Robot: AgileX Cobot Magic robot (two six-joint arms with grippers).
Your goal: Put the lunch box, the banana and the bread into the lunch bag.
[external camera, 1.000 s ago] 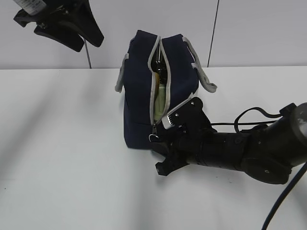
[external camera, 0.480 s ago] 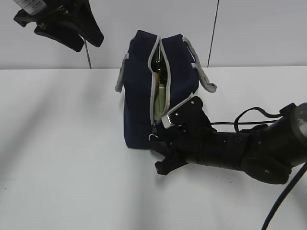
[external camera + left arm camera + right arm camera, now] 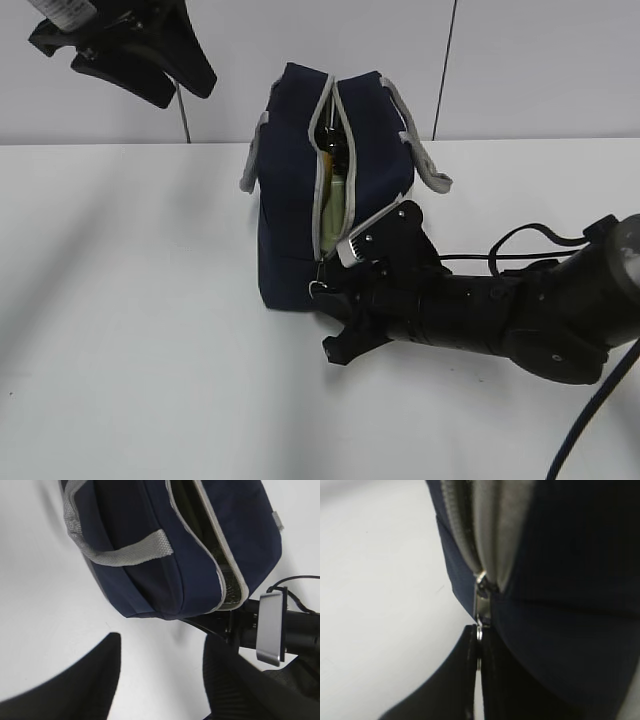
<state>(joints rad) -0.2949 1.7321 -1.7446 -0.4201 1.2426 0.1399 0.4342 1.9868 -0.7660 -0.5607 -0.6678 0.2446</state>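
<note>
Right tool [image 3: 479,647] on zipper pull [image 3: 480,611]

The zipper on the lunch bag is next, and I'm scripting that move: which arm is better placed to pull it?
Right. The right gripper is shut on the ring pull at the low end of the lunch bag zipper. The left gripper hangs open, up and away from the bag.
</note>
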